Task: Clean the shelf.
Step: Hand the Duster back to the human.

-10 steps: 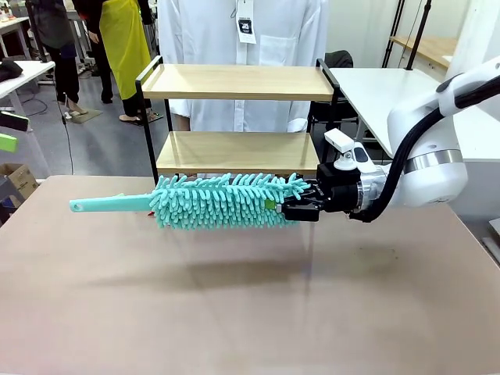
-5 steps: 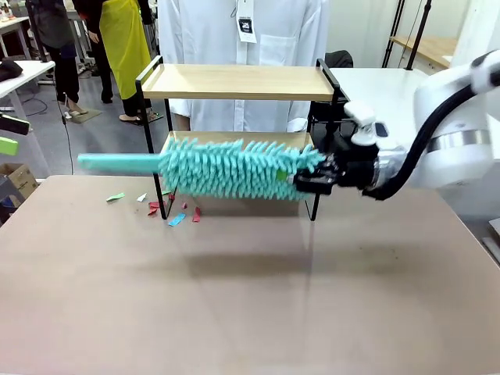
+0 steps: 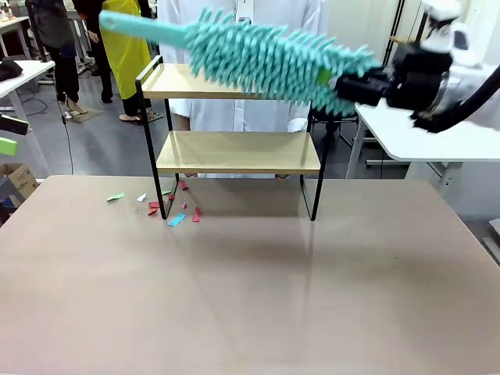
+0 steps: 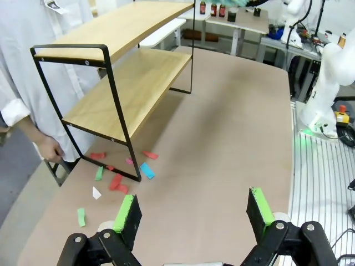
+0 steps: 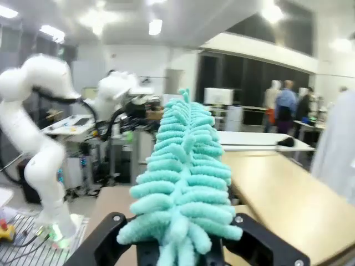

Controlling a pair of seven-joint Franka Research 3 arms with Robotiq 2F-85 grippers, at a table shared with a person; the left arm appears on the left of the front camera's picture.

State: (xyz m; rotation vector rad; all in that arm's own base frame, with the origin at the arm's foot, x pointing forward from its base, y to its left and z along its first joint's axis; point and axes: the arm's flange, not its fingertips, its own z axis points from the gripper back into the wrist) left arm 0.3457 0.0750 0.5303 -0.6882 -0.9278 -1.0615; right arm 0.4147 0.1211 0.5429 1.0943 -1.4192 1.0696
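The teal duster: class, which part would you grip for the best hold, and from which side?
Grip the bare flat handle of the teal duster, coming side-on across its long axis. It is narrow and rigid; the fluffy head squashes, which is where the right gripper clamps.

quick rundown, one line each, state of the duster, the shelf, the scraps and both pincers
duster: held in the air above the top board, tilted, handle end highest
shelf: upright on the table, both boards bare
paper scraps: scattered on the table by the shelf's left legs
right pincer: shut on the duster
left pincer: open, holding nothing, above the table
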